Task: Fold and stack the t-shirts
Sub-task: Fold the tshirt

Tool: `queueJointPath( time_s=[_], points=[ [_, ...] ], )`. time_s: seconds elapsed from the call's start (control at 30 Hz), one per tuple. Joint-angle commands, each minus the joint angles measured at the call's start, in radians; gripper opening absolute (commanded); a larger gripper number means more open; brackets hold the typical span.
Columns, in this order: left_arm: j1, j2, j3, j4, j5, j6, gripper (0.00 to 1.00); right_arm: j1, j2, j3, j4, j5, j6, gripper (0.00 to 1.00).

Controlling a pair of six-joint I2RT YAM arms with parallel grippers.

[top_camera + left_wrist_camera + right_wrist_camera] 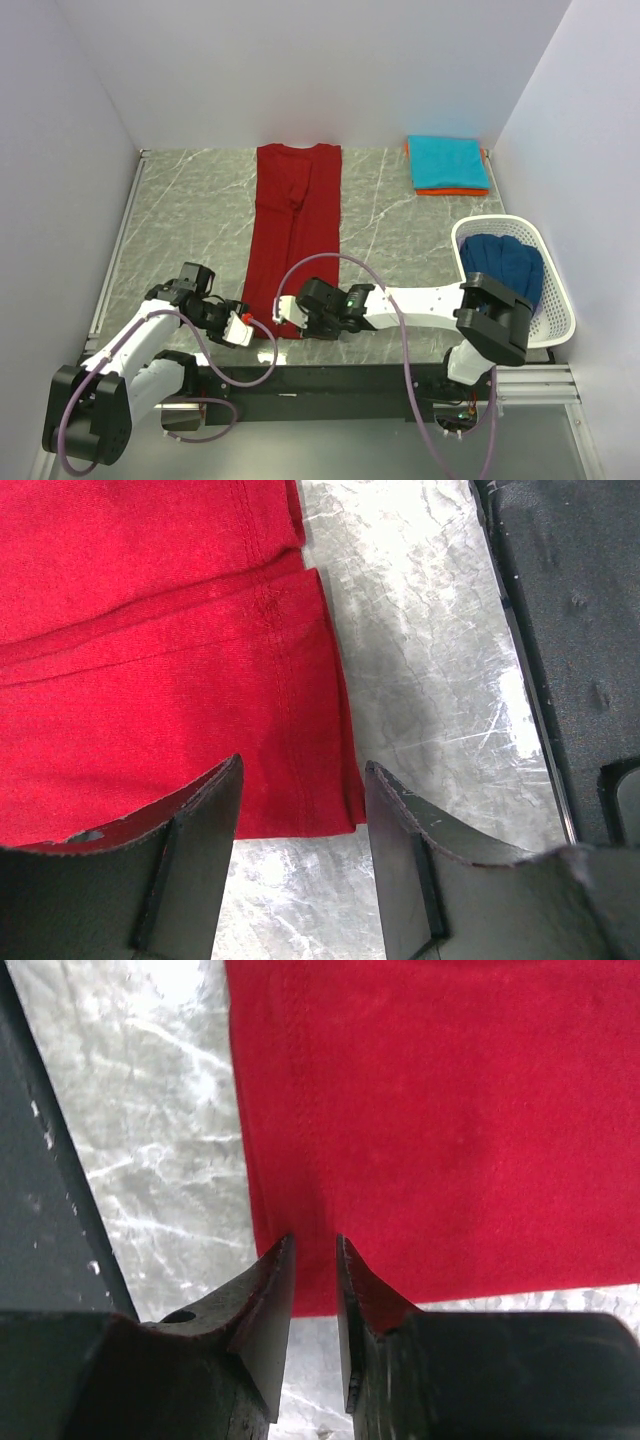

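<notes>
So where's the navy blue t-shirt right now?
In the top external view, the navy blue t-shirt sits bundled in the white mesh basket at the right edge of the table, closer to the near edge than the folded teal t-shirt.

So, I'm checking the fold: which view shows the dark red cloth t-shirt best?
Top external: the dark red cloth t-shirt lies there almost whole, collar to hem, folded into a long strip. Each wrist view shows only one near hem corner.

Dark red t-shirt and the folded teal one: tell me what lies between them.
Top view: only bare marble tabletop between the dark red t-shirt and the teal t-shirt.
</notes>
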Motion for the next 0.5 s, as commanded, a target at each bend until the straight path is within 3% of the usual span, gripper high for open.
queueJointPath(
  time_s=[0.0,0.37,0.47],
  points=[
    [-0.003,-0.012,0.006,0.001,0.01,0.014,0.58,-0.003,0.04,0.05,0.019,0.015,0.026,0.3],
    [-0.023,0.021,0.023,-0.052,-0.011,0.047,0.56,-0.005,-0.009,-0.024,-0.104,-0.048,-0.018,0.34],
    [-0.049,0.021,0.023,-0.046,-0.027,0.03,0.55,-0.003,-0.049,-0.024,-0.11,-0.045,-0.029,0.4]
  ],
)
